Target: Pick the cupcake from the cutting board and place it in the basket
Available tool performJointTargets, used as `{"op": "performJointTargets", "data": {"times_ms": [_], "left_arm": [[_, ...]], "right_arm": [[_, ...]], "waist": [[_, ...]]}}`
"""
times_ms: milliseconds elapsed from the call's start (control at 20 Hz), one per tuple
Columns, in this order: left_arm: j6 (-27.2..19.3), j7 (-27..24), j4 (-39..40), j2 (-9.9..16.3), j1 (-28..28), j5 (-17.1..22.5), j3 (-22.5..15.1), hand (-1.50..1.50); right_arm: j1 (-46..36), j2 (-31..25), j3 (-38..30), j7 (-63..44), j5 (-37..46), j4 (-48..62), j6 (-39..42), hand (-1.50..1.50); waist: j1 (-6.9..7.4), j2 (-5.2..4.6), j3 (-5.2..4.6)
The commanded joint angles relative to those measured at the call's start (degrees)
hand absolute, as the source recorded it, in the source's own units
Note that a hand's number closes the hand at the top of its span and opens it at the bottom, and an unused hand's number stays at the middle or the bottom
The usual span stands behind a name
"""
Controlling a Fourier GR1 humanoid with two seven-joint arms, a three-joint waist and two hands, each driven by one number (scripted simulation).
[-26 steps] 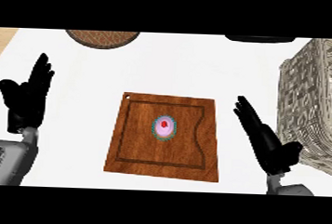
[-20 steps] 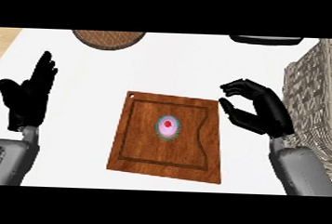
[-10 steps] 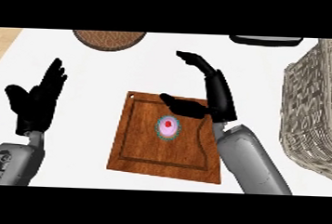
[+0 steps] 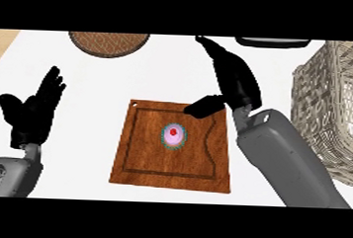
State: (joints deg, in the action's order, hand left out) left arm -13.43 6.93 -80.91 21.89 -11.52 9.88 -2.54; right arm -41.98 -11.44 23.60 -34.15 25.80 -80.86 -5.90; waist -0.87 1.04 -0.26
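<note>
A small cupcake (image 4: 174,135) with pink frosting, a red top and a teal wrapper stands near the middle of the brown wooden cutting board (image 4: 145,159). My right hand (image 4: 235,81) hovers over the board's far right corner, fingers stretched away from me and thumb pointing down-left toward the board; it is open and holds nothing. The cupcake lies below and to the left of that hand, apart from it. The wicker basket (image 4: 333,104) stands at the right edge. My left hand (image 4: 32,111) rests open at the left, fingers up.
A round woven brown mat (image 4: 109,42) lies at the far edge, left of centre. A dark dish (image 4: 273,42) shows partly at the top right. A wooden strip (image 4: 3,43) borders the white counter at the top left.
My right hand has swung from the board's right side up and leftward over its far right corner, fingers straightening. The view has shifted a little. The cupcake has not moved.
</note>
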Motion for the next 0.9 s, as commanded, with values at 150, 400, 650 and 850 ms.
{"op": "performJointTargets", "data": {"times_ms": [150,400,650,850], "left_arm": [[0.6,-2.1,0.6,-0.2,1.5,-0.1,0.5,0.00],[1.3,-1.0,-2.2,0.3,1.9,-0.2,1.5,0.00],[1.9,0.8,-3.0,-1.3,1.6,-1.2,1.4,0.00],[3.5,0.4,-3.4,-0.4,2.8,-1.8,3.0,0.00]], "right_arm": [[-6.8,-5.1,-0.6,-18.5,-12.9,-6.4,27.5,-1.50],[-4.0,-3.7,-2.8,-30.8,-19.4,-17.6,32.3,-1.50],[-1.5,-1.2,-3.3,-32.1,-19.0,-20.2,29.7,-1.50],[4.3,0.1,-3.2,-21.4,-11.3,-17.5,24.5,-1.50]], "waist": [[-0.32,-0.27,0.10],[0.30,-0.68,0.23],[0.78,-0.90,0.24],[1.12,-1.01,0.25]]}}
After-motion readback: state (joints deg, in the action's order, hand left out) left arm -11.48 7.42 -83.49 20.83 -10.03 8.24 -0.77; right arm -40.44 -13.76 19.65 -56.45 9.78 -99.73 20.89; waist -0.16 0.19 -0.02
